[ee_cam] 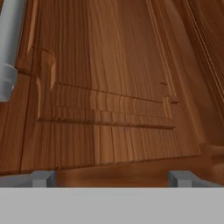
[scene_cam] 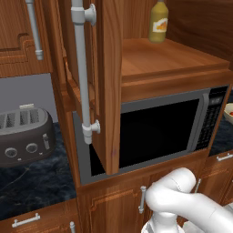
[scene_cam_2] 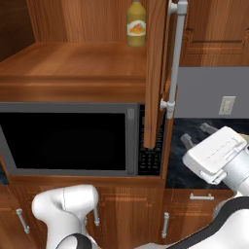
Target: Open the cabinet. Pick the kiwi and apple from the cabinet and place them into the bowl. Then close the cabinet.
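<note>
The cabinet [scene_cam: 173, 59] is made of red-brown wood and sits right above the microwave. Both of its doors stand open and stick out toward the front. The left door [scene_cam: 109, 82] has a long silver bar handle [scene_cam: 82, 68] that runs up and down. The shelf inside looks bare near the front, though a yellow bottle stands at the back.
</note>
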You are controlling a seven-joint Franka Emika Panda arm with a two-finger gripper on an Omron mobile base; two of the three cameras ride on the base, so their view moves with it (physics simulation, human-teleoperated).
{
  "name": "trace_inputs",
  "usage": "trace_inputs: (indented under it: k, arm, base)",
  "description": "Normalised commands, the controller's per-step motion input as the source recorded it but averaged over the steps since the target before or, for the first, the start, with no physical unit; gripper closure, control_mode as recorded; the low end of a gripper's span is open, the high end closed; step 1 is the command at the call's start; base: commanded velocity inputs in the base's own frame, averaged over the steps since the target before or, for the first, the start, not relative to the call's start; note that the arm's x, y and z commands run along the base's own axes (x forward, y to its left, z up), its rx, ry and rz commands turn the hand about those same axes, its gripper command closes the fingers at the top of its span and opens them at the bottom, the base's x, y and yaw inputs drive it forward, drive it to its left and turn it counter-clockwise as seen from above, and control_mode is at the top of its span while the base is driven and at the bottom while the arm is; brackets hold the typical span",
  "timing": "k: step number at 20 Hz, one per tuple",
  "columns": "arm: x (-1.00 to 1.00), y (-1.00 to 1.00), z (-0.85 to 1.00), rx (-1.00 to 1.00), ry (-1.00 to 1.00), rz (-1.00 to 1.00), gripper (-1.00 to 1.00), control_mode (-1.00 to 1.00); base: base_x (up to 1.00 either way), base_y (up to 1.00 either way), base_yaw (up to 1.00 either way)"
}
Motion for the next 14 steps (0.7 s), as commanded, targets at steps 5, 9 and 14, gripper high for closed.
trace_inputs:
  k: [5,9,14]
  arm:
    - [0.18,0.16,0.00,0.00,-0.03,0.00,-1.00,-1.00]
    - [0.12,0.16,0.03,0.00,-0.04,0.00,-1.00,-1.00]
    - [0.00,0.25,0.07,0.00,-0.01,0.00,-1.00,-1.00]
  base:
    - [0.00,0.00,0.00]
    - [0.00,0.00,0.00]
    - [0.00,0.00,0.00]
